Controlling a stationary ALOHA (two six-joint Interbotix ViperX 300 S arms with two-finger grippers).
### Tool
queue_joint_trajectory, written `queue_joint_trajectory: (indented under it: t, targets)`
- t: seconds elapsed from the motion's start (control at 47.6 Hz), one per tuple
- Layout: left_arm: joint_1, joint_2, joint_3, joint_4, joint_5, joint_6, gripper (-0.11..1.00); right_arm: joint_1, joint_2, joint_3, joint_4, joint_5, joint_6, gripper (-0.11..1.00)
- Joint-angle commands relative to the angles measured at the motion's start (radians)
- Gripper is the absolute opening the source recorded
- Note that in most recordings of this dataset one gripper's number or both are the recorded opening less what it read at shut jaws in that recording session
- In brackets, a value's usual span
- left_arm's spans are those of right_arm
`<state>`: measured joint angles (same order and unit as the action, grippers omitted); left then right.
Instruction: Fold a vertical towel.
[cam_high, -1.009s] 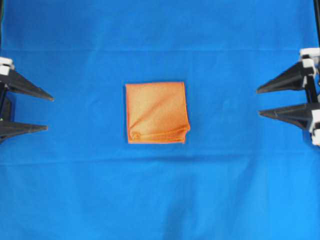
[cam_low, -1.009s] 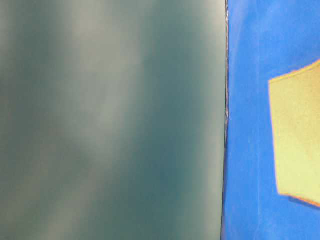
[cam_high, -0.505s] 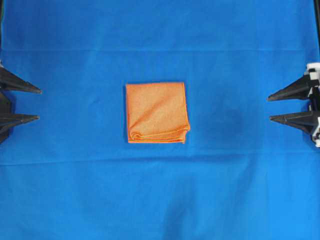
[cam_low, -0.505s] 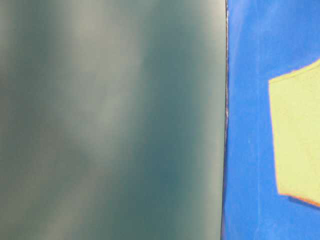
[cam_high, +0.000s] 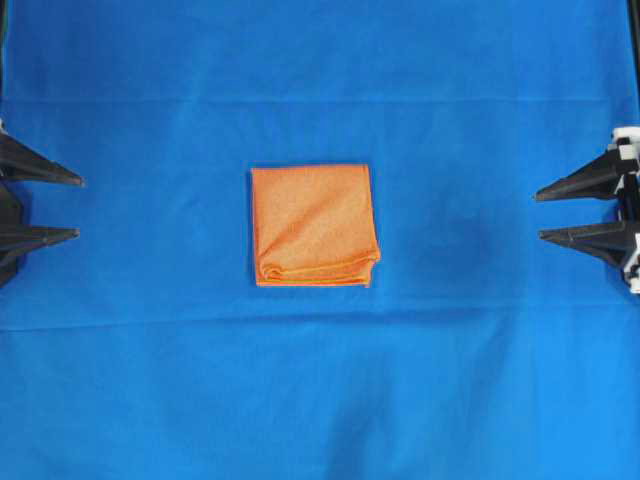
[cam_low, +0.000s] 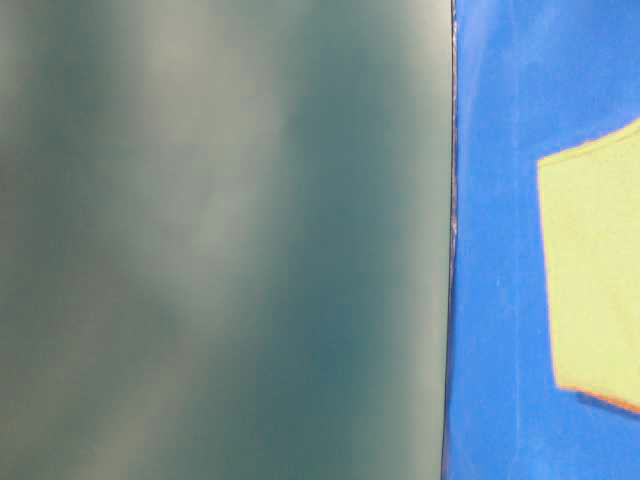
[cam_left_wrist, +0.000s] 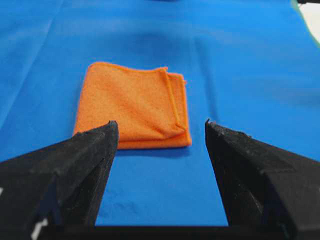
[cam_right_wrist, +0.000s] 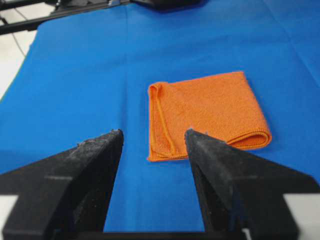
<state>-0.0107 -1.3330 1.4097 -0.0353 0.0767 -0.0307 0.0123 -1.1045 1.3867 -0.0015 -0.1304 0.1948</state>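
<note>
The orange towel (cam_high: 314, 226) lies folded into a squarish, layered pad in the middle of the blue cloth, with its loose stitched edges bunched along the near side. It shows ahead of the left wrist camera (cam_left_wrist: 134, 106), ahead of the right wrist camera (cam_right_wrist: 206, 114), and pale at the right edge of the table-level view (cam_low: 595, 270). My left gripper (cam_high: 78, 207) is open and empty at the far left edge. My right gripper (cam_high: 538, 215) is open and empty at the far right edge. Both are well away from the towel.
The large blue table cloth (cam_high: 320, 380) covers the whole work surface, with faint creases. A blurred grey-green surface (cam_low: 220, 240) fills the left of the table-level view. Dark frame parts (cam_right_wrist: 70, 12) show beyond the cloth's far edge in the right wrist view.
Over the last second both grippers drew back outward toward the side edges. Nothing has moved in the last half second. The towel lies as before.
</note>
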Motion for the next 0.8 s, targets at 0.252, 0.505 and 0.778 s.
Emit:
queue_joint_trajectory:
  t: [0.252,0.505,0.778]
  targets:
    - [0.003,0.008,-0.012,0.002,-0.006,-0.003,0.68,0.000,0.005,-0.017,-0.003,-0.009,0.000,0.58]
    - [0.003,0.008,-0.012,0.002,-0.006,-0.005,0.68,-0.002,0.003,-0.018,-0.003,-0.002,-0.002,0.58]
    - [0.003,0.008,-0.012,0.002,-0.006,-0.005,0.68,0.000,-0.002,-0.021,-0.005,0.023,-0.005,0.58]
